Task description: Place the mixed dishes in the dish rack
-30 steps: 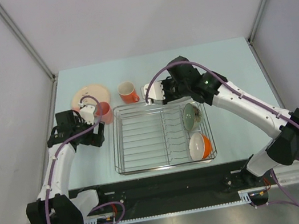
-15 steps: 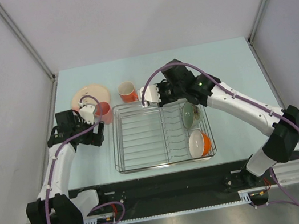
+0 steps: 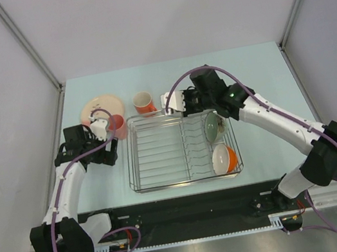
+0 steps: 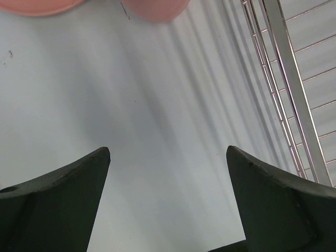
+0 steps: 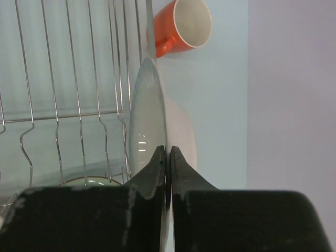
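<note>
Jaws of the left gripper (image 4: 168, 199) stood spread with nothing between them, low over bare worktop (image 4: 157, 105) just left of the dish rack (image 4: 283, 89). Inside the rack's (image 3: 185, 184) near right corner sat the orange white-lined bowl (image 3: 225, 160), tipped on its side with its white inside showing. Just behind it the pale green bowl (image 3: 214, 127) leaned on edge among the upright dividers. Farther back on the left, the pink cup (image 3: 117, 126) stood on the worktop just beyond the left gripper (image 3: 99, 128), beside the rack's far left corner, and the cream-pink leaf-motif plate (image 3: 101, 105) lay flat behind it. The orange mug (image 3: 144, 103) stood upright just past the rack's far rail. Beside it the right gripper (image 5: 168, 152) had its jaws pinched on the rim of the white plate (image 5: 147, 121), which was held upright and edge-on over the rack's far end; whether the plate touched the wires could not be told.
</note>
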`<control>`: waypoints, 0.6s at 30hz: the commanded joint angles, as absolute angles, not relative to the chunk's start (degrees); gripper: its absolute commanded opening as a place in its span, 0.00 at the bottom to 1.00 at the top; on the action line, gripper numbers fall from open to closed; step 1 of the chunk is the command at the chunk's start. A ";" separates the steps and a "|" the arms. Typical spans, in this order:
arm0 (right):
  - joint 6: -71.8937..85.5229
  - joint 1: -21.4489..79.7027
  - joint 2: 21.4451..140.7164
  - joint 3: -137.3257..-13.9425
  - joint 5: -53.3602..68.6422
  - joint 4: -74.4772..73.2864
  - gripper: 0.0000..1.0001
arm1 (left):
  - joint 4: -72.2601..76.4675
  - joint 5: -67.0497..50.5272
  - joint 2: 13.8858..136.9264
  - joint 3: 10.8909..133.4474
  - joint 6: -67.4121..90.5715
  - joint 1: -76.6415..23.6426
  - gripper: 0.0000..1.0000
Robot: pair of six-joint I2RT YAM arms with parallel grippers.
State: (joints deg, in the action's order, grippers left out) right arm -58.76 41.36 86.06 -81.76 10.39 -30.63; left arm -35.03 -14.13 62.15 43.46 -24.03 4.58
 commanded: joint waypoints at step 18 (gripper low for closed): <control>-50.72 38.41 85.69 -74.36 11.43 -31.72 0.06 | -34.01 -13.97 61.26 43.95 -24.52 5.01 0.98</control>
